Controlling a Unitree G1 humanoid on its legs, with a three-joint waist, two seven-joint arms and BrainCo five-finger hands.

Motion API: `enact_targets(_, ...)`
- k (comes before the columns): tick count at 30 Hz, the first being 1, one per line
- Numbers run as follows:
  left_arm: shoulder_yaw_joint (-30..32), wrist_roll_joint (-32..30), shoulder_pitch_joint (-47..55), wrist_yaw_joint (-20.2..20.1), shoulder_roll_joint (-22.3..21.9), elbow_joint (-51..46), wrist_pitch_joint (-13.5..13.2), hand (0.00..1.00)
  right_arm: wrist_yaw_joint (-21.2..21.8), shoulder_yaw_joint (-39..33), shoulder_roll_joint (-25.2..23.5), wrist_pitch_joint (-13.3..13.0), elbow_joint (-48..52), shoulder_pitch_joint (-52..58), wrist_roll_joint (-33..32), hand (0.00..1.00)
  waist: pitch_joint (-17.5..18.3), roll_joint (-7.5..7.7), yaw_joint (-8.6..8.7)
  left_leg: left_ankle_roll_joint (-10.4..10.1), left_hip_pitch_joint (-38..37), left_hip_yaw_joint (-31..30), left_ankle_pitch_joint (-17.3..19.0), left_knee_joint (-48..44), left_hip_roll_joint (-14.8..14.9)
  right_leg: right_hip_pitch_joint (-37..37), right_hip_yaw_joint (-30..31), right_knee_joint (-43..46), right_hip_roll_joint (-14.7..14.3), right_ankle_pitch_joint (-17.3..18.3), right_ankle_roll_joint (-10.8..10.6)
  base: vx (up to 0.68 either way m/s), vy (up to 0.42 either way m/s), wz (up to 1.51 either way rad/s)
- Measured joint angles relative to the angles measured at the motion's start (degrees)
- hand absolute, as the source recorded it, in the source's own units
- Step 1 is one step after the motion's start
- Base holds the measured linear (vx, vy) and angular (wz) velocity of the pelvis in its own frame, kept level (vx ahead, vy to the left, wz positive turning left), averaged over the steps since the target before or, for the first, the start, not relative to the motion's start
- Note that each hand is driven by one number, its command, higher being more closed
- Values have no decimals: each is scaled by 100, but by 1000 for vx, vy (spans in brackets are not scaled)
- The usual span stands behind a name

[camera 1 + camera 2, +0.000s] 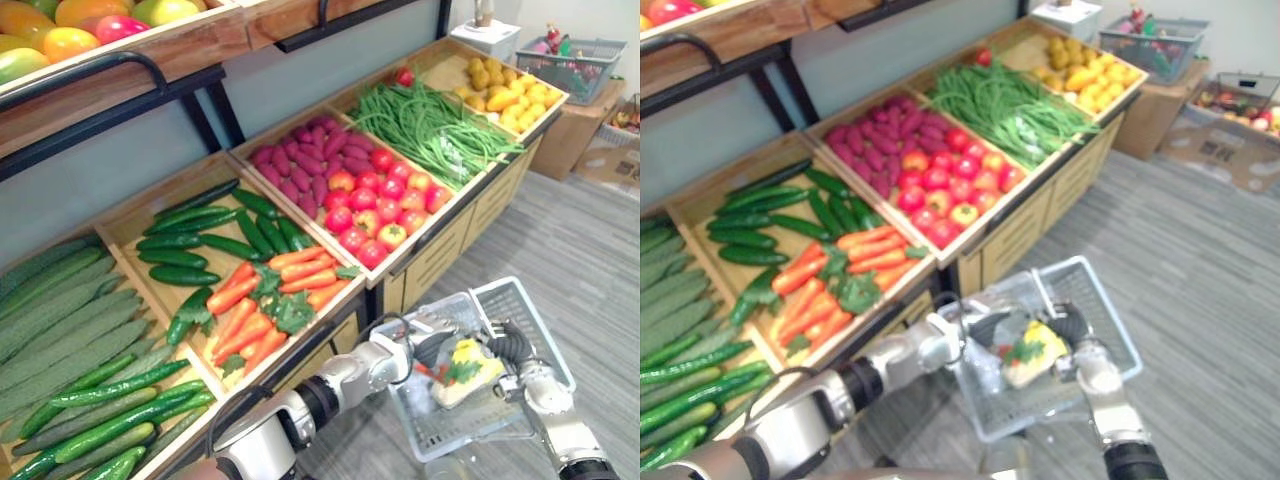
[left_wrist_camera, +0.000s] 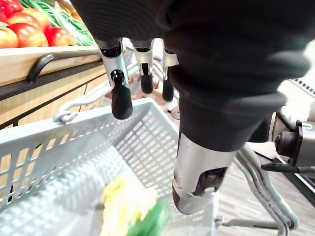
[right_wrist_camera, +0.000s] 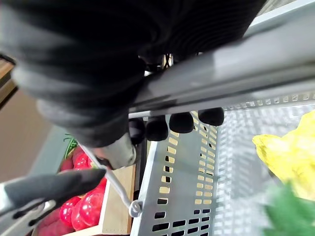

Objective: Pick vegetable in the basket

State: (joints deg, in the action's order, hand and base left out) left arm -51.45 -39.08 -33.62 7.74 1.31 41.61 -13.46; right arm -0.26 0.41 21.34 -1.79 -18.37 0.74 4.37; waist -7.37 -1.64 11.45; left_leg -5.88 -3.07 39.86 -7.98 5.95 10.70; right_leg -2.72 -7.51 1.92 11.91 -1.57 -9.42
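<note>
The bench runs slanting across the scene, its wooden crates tilted toward the aisle so the produce faces whoever reaches in; cucumbers and carrots lie nearest the robot, then tomatoes, then green beans further along.

The grey basket hangs in the aisle just beside the bench front, below the crates, probably so that anything lifted out has only a short way to travel down into it.

The right robot hand carries it; its fingers are curled round the handle, clamped on the bar, which keeps the basket level and its mouth up.

The left robot hand hovers over the basket's mouth; its fingers hang straight and spread, the thumb apart from them, holding nothing.

The task's thing, a vegetable with green leaves, lies on the basket's floor below that hand; its kind I cannot tell. This placing looks done; I judge the left arm's next business is to lift clear without catching the rim.
</note>
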Motion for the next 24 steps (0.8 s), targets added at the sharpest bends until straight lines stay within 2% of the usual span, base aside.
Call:
enact_targets(11,24,-2,0,37,-16,0,27,0,-34,-16,0,0,0,97,5,100,-5,10,-15,0,19,-36,3,0,-1,2,-28,-1,4,1,-1,0,0,1)
enact_targets(14,250,20,13,52,10,-180,29,0,-68,-266,-122,2,-22,196,21,100,25,-29,-76,20,99,-192,-13,0,-7,15,-167,14,19,0,-1,-8,-14,19)
enact_targets(18,930,246,301,81,375,-1402,12,0,-237,-622,-404,5,-134,315,228,100,60,18,-135,52,117,-430,-38,-1,-10,192,-388,2,32,4,1,-20,-35,30)
enact_targets(24,2374,873,1550,217,1031,-3576,-4,0,-456,-1002,-738,11,-552,451,468,100,79,52,-411,78,123,-654,-58,-1,-13,362,-619,-23,43,19,12,-39,-35,20)
